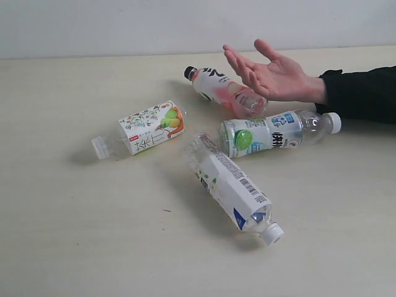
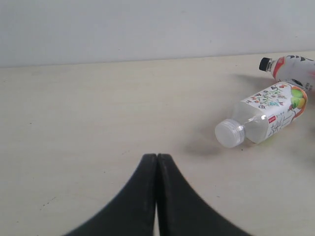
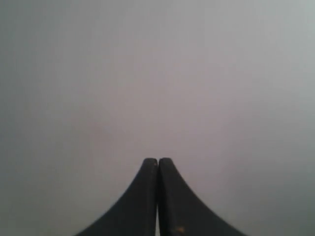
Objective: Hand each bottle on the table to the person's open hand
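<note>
Table (image 1: pixel 62 235) bears the pink bottle (image 1: pixel 223 90), green-and-white bottle (image 1: pixel 266 133), floral bottle (image 1: pixel 148 129) and barcode bottle (image 1: pixel 234 185), all lying down. The person's open hand (image 1: pixel 272 77) is held palm-up near the pink bottle. Left gripper (image 2: pixel 157 160) and right gripper (image 3: pixel 158 162) are closed tight, empty.

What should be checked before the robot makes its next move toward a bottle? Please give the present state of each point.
1. Person's open hand held out, palm open: ok.
2. Left tool open for a grasp: not ok, it is shut and empty.
3. Right tool open for a grasp: not ok, shut, no bottle in its view.
4. Floral bottle lies apart from the others: ok.
5. Pink bottle clear of the hand: cannot tell.
</note>
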Tool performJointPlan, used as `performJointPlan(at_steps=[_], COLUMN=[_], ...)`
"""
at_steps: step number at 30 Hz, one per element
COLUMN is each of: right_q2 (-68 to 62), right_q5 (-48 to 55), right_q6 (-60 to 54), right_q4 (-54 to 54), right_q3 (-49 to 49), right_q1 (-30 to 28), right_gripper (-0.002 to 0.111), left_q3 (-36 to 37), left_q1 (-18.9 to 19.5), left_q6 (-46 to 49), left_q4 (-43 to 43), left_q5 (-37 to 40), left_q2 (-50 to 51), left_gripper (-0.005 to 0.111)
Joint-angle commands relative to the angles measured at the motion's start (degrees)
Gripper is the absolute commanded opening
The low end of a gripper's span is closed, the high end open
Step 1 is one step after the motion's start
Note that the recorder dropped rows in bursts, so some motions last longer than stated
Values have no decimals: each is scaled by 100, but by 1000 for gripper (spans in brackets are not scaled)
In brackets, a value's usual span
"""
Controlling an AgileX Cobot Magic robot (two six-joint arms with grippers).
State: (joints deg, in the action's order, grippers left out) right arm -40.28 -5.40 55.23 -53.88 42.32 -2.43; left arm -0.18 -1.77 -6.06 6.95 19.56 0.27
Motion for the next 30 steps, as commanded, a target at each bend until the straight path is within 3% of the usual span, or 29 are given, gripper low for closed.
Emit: performJointPlan(at_steps=[1, 6, 14, 18, 24, 30], right_q2=[-586, -1072, -1557, -1801, -2720, -3857], right_q5=[406, 695, 2649, 3345, 5209, 6261], right_q6=[625, 318, -2023, -3208, -4739, -5569], right_q4=[-1622, -2409, -2248, -1361, 463, 3477], right_q3=[253, 253, 267, 388, 1068, 1822], right_q1=[178, 178, 178, 502, 1661, 2266], right_gripper=[0, 0, 0, 0, 0, 0], left_q3=[18, 18, 18, 18, 18, 18], left_q1=[14, 14, 14, 14, 14, 14], left_q6=[-23, -23, -23, -23, -23, -23], left_q4=[28, 28, 28, 28, 28, 28], left_q5=[-42, -42, -42, -42, -42, -42], left_q2=[-27, -27, -27, -27, -27, -27], left_gripper=[3, 3, 3, 3, 3, 3])
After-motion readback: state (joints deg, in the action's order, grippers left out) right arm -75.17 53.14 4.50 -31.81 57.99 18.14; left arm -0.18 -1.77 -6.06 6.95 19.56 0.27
